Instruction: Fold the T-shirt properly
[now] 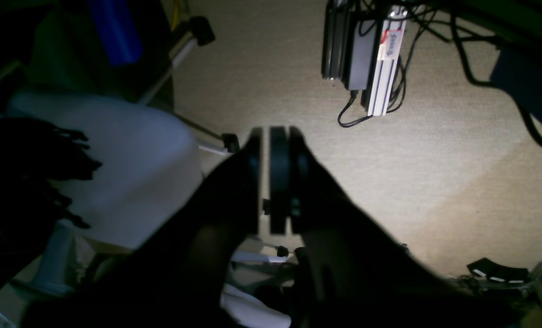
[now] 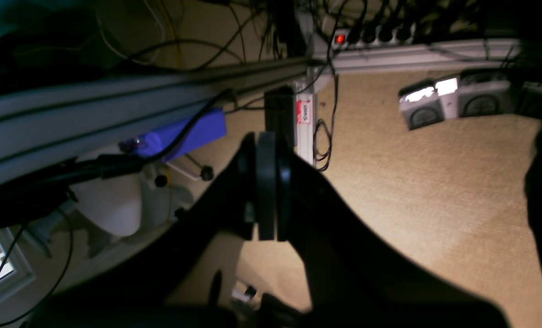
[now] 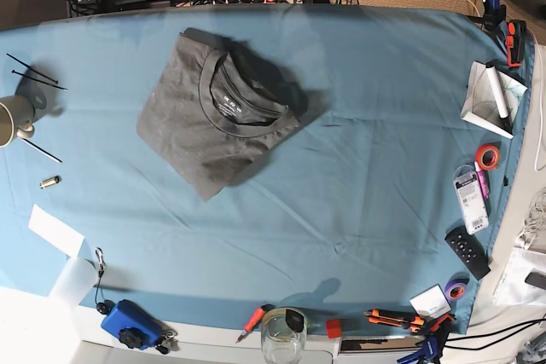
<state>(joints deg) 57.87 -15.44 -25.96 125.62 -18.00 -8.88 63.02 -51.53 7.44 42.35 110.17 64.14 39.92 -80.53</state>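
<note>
The dark charcoal T-shirt (image 3: 223,112) lies on the teal-blue table cloth (image 3: 367,168) in the base view, at the upper left of centre. It is folded into a compact, roughly square shape, turned at an angle, with the round collar and neck label (image 3: 232,104) facing up. Only the tips of both arms show in the base view, at the top edge. My left gripper (image 1: 277,133) is shut and empty, seen over beige carpet away from the table. My right gripper (image 2: 266,136) is also shut and empty, over the carpet beside a metal frame rail. The shirt is in neither wrist view.
A mug (image 3: 13,118) and black cable ties sit at the table's left edge. A red tape roll (image 3: 487,157), a remote (image 3: 467,251) and papers line the right edge. A glass jar (image 3: 283,334), hand tools and a blue device (image 3: 128,323) line the front edge.
</note>
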